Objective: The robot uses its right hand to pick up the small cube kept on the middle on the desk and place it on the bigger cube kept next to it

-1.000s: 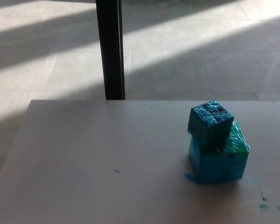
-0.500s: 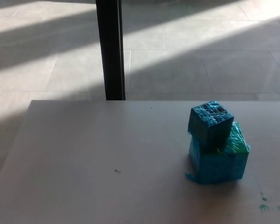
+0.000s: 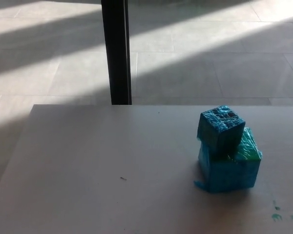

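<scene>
Almost nothing has moved since the earlier frames: only the whole view has crept a touch to the right, so the camera shifted, not the things. The small cube (image 3: 220,127) sits on the bigger cube (image 3: 229,168), skewed toward its far-left corner and overhanging a little, on the right of the counter (image 3: 102,165). Neither hand is in view, so their state cannot be told. Judged from this, the placing looks done, the stack holding unaided.
</scene>
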{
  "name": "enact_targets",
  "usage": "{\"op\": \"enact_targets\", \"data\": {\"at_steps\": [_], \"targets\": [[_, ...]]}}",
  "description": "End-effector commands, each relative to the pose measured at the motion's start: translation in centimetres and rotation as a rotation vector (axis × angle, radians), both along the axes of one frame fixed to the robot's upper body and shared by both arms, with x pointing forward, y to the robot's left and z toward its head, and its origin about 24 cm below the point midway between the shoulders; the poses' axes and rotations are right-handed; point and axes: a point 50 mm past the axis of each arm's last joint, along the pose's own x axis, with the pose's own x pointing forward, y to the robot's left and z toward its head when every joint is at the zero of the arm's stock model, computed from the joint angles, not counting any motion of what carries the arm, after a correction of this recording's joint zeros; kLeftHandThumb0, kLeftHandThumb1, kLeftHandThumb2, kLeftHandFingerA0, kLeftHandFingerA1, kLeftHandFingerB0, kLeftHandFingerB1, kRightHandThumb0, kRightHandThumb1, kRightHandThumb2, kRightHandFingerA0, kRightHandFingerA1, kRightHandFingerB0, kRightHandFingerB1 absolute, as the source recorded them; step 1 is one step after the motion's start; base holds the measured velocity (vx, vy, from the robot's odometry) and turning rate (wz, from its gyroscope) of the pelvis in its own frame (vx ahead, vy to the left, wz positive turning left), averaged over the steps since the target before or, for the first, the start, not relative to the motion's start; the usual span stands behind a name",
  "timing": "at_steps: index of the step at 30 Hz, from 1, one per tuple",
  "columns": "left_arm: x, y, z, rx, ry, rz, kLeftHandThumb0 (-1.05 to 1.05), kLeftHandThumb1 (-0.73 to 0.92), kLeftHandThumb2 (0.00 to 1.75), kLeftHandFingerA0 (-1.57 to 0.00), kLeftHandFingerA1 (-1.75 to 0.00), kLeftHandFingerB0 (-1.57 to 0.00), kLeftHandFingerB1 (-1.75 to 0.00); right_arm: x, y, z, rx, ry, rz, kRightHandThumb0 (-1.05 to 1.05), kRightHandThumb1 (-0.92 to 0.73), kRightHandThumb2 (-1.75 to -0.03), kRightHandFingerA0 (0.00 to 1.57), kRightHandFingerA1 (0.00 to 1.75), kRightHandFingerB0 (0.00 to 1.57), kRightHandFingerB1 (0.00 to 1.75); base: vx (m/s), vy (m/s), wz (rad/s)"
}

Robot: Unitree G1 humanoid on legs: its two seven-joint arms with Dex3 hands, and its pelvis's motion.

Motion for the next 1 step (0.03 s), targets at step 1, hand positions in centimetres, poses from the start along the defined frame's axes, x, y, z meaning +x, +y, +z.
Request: {"op": "enact_targets", "data": {"at_steps": [1], "targets": [[-0.28, 0.14, 0.05, -0.002, -0.007, 0.035, -1.00, 0.89, 0.67, -0.47, -0.60, -0.40, -0.39, -0.29, 0.46, -0.79, 0.091, -0.074, -0.035, -0.64, -0.72, -0.61, 0.18, 0.64, 0.28, 0.58, 0.00, 0.000, 0.00]]}}
